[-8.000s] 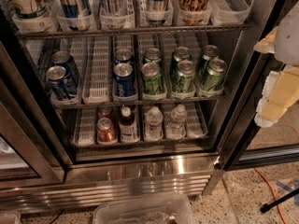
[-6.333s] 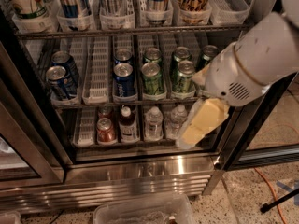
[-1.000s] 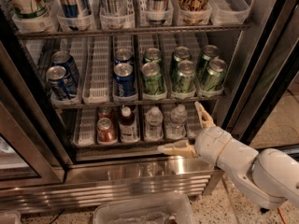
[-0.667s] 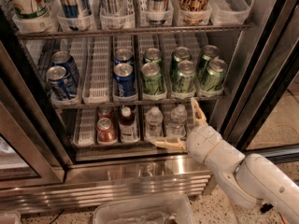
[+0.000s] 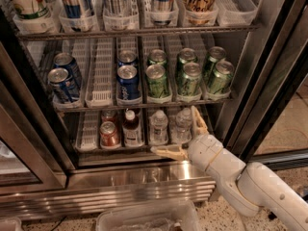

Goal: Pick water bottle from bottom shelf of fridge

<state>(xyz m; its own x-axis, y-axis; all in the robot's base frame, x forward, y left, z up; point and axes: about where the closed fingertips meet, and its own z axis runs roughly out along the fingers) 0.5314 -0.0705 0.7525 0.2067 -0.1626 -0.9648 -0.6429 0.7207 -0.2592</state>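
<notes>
My gripper (image 5: pixel 174 130) came in from far right, sank to bottom shelf (image 5: pixel 89 134) front, eased left; spread fingers now flank right-hand water bottle (image 5: pixel 183 123).

Reaches up-left from the lower right on a white arm (image 5: pixel 260 191); gripper (image 5: pixel 174 130) low centre, jaws spread wide, seemingly empty.
</notes>
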